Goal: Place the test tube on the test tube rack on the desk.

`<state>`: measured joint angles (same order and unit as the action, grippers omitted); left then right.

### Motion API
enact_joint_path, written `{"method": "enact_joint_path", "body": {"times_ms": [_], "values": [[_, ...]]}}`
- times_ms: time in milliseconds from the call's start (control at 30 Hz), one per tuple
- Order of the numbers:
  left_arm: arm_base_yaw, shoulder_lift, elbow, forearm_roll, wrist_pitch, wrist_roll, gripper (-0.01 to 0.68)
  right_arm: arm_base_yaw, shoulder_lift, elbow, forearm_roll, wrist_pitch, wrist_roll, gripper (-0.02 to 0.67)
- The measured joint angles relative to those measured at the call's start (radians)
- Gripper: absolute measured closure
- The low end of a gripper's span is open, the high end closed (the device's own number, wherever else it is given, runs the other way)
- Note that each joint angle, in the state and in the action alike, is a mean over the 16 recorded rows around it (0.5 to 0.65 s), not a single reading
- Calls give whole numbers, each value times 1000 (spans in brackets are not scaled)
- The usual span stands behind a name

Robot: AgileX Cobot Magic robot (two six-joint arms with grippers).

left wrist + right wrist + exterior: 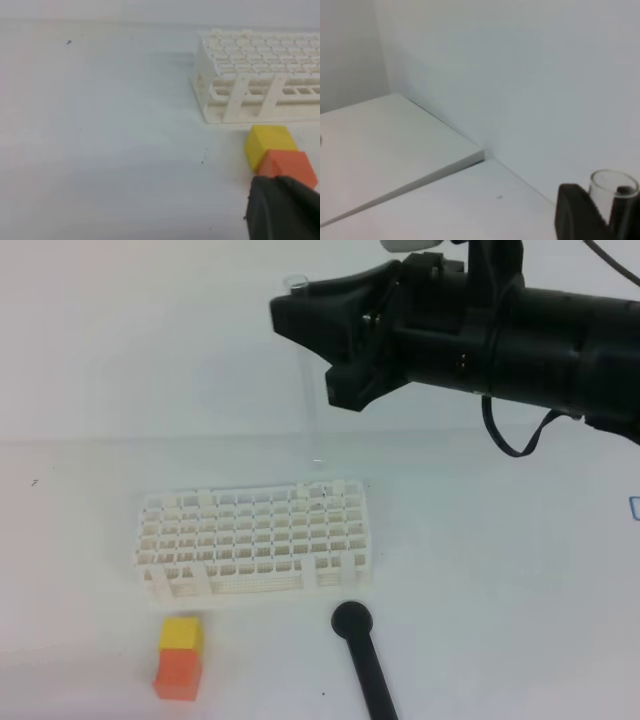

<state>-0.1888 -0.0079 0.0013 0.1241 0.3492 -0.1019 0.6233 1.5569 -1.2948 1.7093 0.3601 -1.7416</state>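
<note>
The test tube hangs upright, thin and clear, with my right gripper shut on its upper part. Its rounded bottom end hovers just above the back right holes of the white test tube rack, which stands on the white desk. In the right wrist view the tube's open rim shows beside a black finger. In the left wrist view the rack stands at the upper right. Only a black part of my left gripper shows at the lower right corner; it is shut, empty and low over the desk.
A yellow-and-orange block lies in front of the rack's left end, close to my left gripper. A black round-headed rod lies in front of the rack's right end. A white wall rises behind the desk.
</note>
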Motion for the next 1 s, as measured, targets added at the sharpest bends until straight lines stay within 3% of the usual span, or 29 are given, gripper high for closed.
{"method": "enact_joint_path", "body": {"times_ms": [267, 433, 733, 1000], "values": [[39, 0, 0, 1, 0, -1, 674, -26, 53, -1, -16, -2, 30, 525], [112, 0, 0, 1, 0, -1, 674, -11, 72, -9, -132, -41, 165, 525], [251, 0, 0, 1, 0, -1, 674, 109, 91, -35, -663, -254, 747, 525], [287, 0, 0, 1, 0, -1, 674, 269, 148, -47, -1186, -559, 1230, 525]]}}
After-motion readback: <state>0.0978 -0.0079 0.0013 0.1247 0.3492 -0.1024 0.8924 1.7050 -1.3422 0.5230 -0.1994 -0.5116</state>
